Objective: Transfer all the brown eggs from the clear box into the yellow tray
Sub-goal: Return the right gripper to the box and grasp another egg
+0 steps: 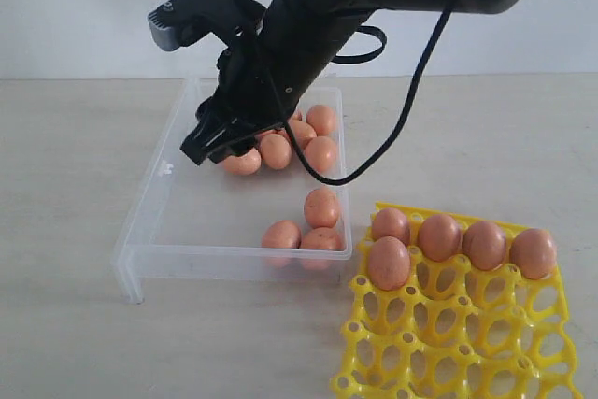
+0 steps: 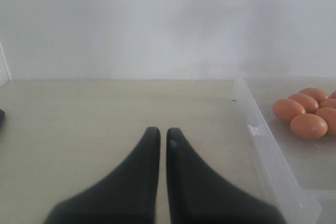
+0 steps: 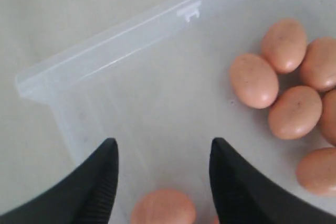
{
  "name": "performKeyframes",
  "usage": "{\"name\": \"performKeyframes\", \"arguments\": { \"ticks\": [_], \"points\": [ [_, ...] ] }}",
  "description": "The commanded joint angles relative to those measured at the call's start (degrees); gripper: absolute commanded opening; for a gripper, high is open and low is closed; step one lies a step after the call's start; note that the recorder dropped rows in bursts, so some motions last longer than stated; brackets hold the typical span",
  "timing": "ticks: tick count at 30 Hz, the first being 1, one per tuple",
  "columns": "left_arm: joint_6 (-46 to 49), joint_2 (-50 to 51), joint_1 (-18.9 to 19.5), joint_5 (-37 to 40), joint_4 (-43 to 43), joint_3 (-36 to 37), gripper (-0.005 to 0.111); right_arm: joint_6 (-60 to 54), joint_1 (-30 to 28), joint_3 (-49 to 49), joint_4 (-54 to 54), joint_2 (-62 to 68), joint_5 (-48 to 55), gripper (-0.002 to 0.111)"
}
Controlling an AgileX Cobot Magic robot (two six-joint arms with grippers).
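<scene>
Brown eggs [image 3: 253, 80] lie just beside the right end effector [image 3: 164, 148], bunched together.

Bare floor fills the clear box's [image 1: 149, 231] left half, open from above. In its far right corner brown eggs [image 1: 276, 150] crowd by the right gripper [image 1: 207, 149]; three more hug the near right corner. The yellow tray's [image 1: 448, 352] near cups stand free.

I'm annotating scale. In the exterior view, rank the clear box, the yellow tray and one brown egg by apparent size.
1. clear box
2. yellow tray, but it runs off the frame and sits nearer the camera, so box over tray is unsure
3. brown egg, clearly smallest
</scene>
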Motion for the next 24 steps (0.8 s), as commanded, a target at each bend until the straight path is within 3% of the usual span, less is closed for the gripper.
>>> {"name": "performKeyframes", "arguments": {
  "ticks": [1, 9, 18, 24],
  "points": [
    [0.0, -0.2, 0.0, -0.2, 0.1, 0.2, 0.004, 5.5, 0.0, -0.1, -2.5, 2.4, -10.0, 0.047],
    [0.0, -0.2, 0.0, -0.2, 0.1, 0.2, 0.004, 9.7, 0.0, -0.1, -18.6, 10.4, -18.1, 0.047],
    [0.0, -0.2, 0.0, -0.2, 0.1, 0.2, 0.004, 11.5, 0.0, -0.1, -30.2, 13.2, -19.8, 0.047],
    [0.0, -0.2, 0.0, -0.2, 0.1, 0.2, 0.004, 9.7, 0.0, -0.1, -35.3, 16.1, -27.1, 0.047]
  ]
}}
